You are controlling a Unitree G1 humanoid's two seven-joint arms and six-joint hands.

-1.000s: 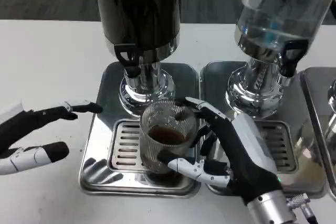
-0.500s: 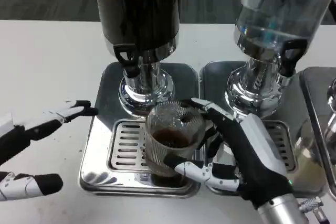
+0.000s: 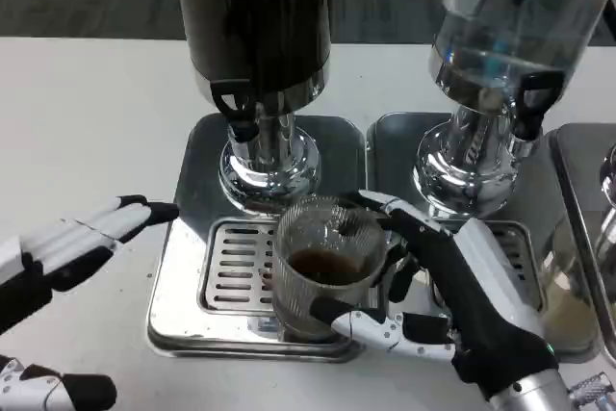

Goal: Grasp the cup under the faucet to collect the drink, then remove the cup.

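over on the left, the left robot hand (image 3: 67,247) lies above the white table (image 3: 87,122) with its fingers spread apart and nothing in it, fingertips near the edge of the metal drip tray (image 3: 183,305). above the tray stands the dark dispenser (image 3: 255,16), its black faucet (image 3: 236,108) pointing down toward the slotted grate (image 3: 236,267). the ribbed glass cup (image 3: 322,267), with dark drink in the bottom, sits over the right end of that grate, a little in front and to the right of the faucet. the right robot hand (image 3: 443,305) is clamped around the cup from its right side. behind it stands a clear dispenser (image 3: 510,26) of water.
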